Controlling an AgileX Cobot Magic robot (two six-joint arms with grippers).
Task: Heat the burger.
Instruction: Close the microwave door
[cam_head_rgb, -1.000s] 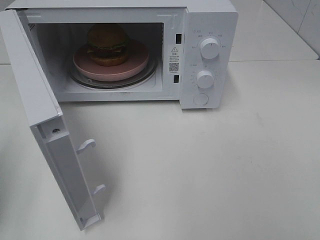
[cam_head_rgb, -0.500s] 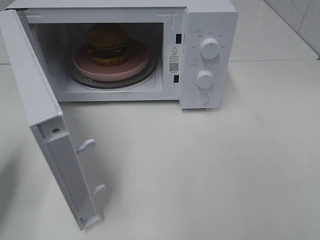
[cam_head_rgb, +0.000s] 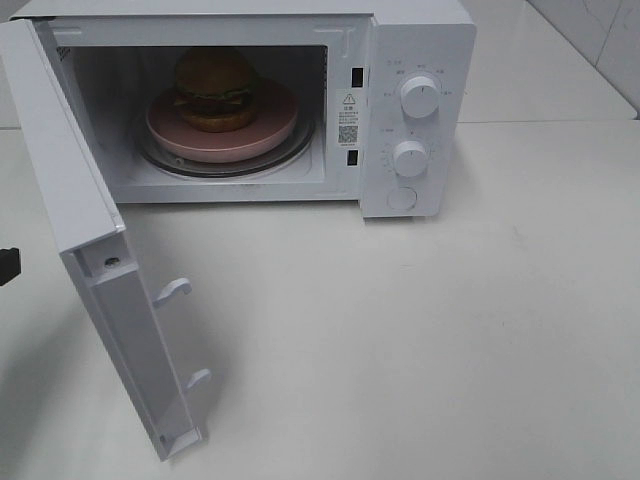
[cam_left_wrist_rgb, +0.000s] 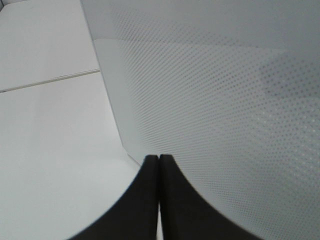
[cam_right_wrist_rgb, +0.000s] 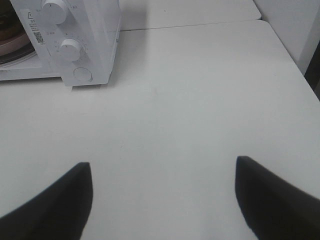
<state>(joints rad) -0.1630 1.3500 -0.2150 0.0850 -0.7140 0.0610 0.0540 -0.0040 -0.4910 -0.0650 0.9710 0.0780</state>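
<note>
Burger (cam_head_rgb: 214, 88) sits on pink plate (cam_head_rgb: 272, 128) inside microwave (cam_head_rgb: 420, 40), door (cam_head_rgb: 60, 190) swung wide, so loading's done and closing is next IMO. L pincer (cam_left_wrist_rgb: 159, 162) pressed together, tips right at door's outer face: suits a flat push, no grip req'd. R pincer (cam_right_wrist_rgb: 163, 165) spread, nothing in it, over bare desk (cam_head_rgb: 400, 330), well clear of the door's swing. Vs 0.5 s ago: dark bit of L arm (cam_head_rgb: 8, 265) now at frame edge; door and burger same.

1. Microwave (cam_head_rgb: 445, 185) casing: smooth white plastic, faintly glossy.
2. Door (cam_left_wrist_rgb: 225, 100) window: smooth pane printed with fine dotted mesh.
3. Plate (cam_head_rgb: 288, 120): matt pink.
4. Turntable (cam_head_rgb: 302, 148): clear glass.
5. Burger (cam_head_rgb: 213, 75) bun: brown, slight sheen.
6. Table (cam_head_rgb: 450, 330): smooth off-white, low sheen.
</note>
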